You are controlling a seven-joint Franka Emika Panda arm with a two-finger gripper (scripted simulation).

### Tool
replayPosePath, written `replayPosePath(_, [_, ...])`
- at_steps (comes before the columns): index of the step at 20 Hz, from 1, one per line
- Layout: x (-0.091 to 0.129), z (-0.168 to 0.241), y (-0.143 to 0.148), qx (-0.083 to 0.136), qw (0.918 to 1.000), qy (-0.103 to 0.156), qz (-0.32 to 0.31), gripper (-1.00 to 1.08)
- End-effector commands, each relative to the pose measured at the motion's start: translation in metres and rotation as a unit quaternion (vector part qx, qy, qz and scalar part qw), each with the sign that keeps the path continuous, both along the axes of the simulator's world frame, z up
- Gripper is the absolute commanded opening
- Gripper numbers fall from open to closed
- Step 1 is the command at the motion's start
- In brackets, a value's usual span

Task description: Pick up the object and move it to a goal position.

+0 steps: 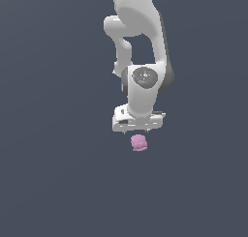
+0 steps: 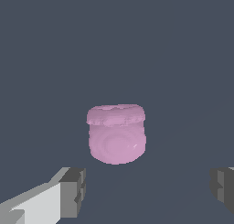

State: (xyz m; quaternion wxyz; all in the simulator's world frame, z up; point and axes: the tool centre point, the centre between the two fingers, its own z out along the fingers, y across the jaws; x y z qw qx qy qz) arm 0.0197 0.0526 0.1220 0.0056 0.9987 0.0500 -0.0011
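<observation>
Dark counter (image 1: 48, 183) all round; open tool (image 1: 138, 129) hovers at the blob's (image 1: 139, 142) 12 o'clock (approach step): next, descend and close.

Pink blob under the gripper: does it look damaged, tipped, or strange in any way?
Nothing stands out. The pink blob looks whole, with a wider rim on one end, and nothing is spilled around it. The gripper is open, its fingers apart and not touching it.
</observation>
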Motion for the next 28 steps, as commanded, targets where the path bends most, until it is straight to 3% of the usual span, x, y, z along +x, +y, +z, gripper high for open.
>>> replayPosePath(1, [0.004,-0.013,0.008,0.002,0.9999,0.0,0.012,1.0])
replayPosePath(28, [0.01,-0.084,0.02,0.006,0.9995,-0.001,0.031,1.0])
